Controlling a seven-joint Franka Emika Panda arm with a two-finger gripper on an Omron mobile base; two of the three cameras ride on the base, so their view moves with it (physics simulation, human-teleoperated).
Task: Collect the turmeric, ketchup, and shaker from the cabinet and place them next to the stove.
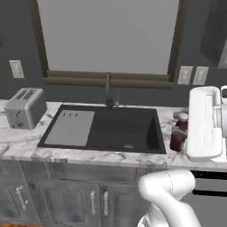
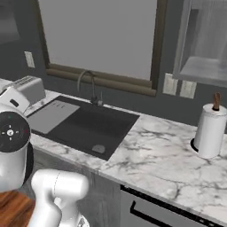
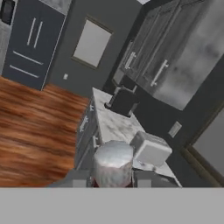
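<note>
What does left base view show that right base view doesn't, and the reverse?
Left base view: the ketchup, dark red with a pale cap, at the counter's right end against the arm's white hand, and the base cabinet doors under the sink.
Right base view: the paper-towel roll on the counter and the open cabinet above it.
Both: the sink, faucet, toaster and window.

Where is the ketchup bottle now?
The ketchup is in the claw, seen at the right of the left base view, above the counter beside the sink.
</note>
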